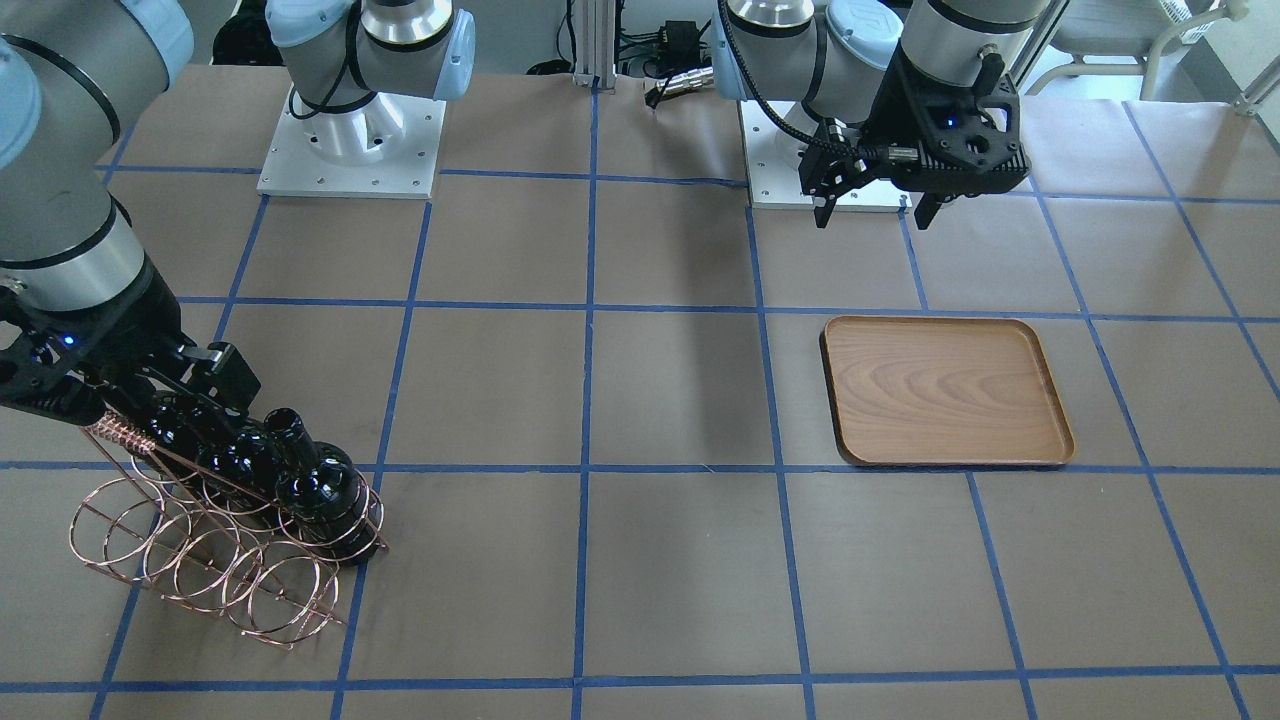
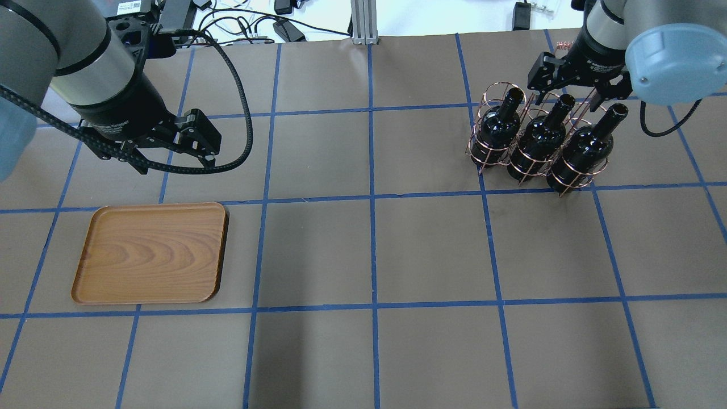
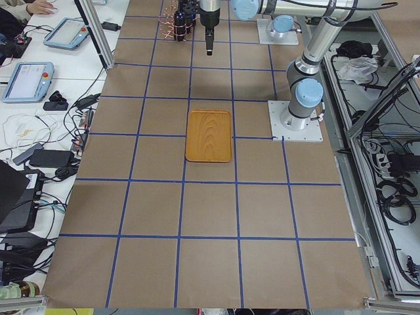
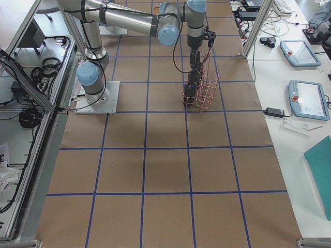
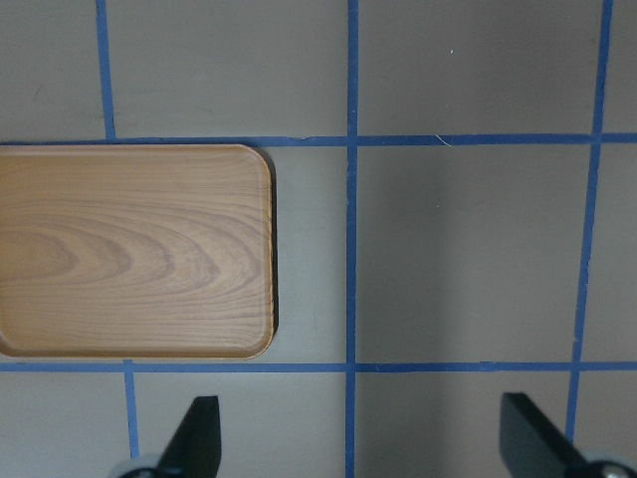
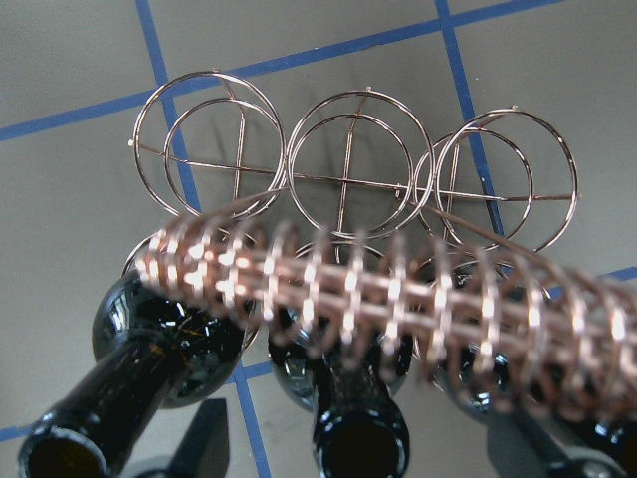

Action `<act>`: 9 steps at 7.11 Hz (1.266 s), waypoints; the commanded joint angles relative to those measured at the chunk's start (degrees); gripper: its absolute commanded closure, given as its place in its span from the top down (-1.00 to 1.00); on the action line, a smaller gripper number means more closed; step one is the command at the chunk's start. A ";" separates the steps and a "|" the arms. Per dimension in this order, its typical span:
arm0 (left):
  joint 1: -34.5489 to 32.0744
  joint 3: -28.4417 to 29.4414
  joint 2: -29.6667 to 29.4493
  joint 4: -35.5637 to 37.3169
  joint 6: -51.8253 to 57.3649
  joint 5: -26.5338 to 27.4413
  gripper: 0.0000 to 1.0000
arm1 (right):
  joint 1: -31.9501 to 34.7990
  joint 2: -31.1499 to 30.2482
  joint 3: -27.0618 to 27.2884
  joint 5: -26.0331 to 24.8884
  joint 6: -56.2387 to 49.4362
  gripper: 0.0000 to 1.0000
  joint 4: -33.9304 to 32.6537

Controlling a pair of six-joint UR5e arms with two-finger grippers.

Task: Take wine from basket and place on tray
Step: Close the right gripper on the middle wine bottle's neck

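Copper basket (image 1: pixel 215 550) held three upright bottles (image 2: pixel 497 129). Right gripper (image 2: pixel 568 96) hung with jaws spread, straddling the coiled handle of the basket. Left gripper (image 1: pixel 875 212), also spread, hovered near the tray (image 2: pixel 150 253).

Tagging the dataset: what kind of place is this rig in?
Probably a robotics lab workcell: brown paper-covered table gridded with blue tape, grey touchscreen teach pendants on the white side bench, bundled black cables behind an aluminium-profile frame.
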 commanded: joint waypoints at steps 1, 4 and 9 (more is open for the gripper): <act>0.00 0.00 0.00 -0.06 0.00 0.05 1.00 | 0.00 1.75 0.09 0.27 0.14 0.62 -1.64; 0.00 0.00 0.00 -0.06 0.00 0.05 1.00 | 0.17 2.28 0.09 0.01 0.06 0.41 -1.38; 0.00 0.00 0.00 -0.06 0.09 2.42 1.00 | 0.17 2.28 0.09 0.10 -1.35 0.08 -0.24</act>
